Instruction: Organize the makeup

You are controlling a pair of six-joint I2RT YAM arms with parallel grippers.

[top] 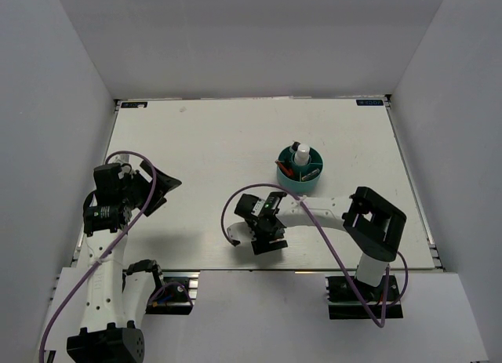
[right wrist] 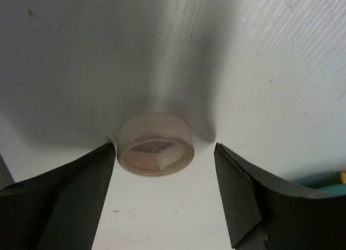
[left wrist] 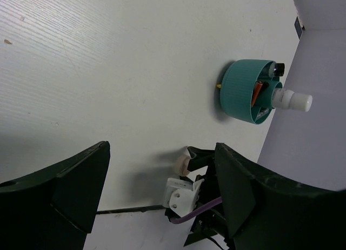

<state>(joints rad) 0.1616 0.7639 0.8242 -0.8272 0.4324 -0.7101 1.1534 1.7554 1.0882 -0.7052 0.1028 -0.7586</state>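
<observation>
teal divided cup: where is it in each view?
Top external: teal cup right of table centre.
Left wrist: cup upper right, seen from the side.
Right wrist: only a sliver of the cup at the right edge.
Shared landmark: right end effector, in all three views.

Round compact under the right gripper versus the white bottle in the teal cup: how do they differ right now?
The round compact lies flat on the table; the white bottle stands upright in the teal cup. The compact is low, wide and beige; the bottle is tall, narrow and white. The compact sits between the right gripper's open fingers; no gripper is near the bottle. Shared: neither is gripped.
</observation>
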